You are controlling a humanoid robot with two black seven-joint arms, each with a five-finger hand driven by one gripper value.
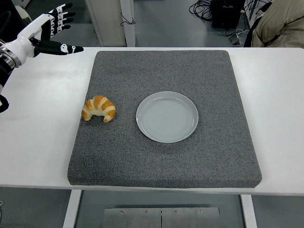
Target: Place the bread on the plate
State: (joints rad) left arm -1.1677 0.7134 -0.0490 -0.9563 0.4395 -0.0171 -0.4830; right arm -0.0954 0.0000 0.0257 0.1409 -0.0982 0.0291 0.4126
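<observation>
Bread (99, 109), a golden croissant curved like a crescent, lies at the left edge of the grey mat (190, 161), left of centre in the frame, its ends pointing down toward the near side of the table. It is not on the plate (167, 117): the round pale plate sits on the mat near the middle of the picture, just to the right of the croissant with a strip of bare mat between them, and nothing lies on it. The left hand (40, 29) is in the upper left corner of the frame, above the far left part of the white table (38, 142), well apart from the croissant and higher in the picture than it. Its white palm and black fingers (64, 12) are spread and relaxed, with the thumb stretched out to the right toward the mat's far left corner, and it holds nothing. Only the wrist and a short piece of the black arm show at the left edge. The right hand does not appear anywhere in the picture. At the upper right corner a person's beige sleeve (280, 21) shows beyond the table's far edge, and black cables (202, 7) lie on the floor at the top of the frame.
</observation>
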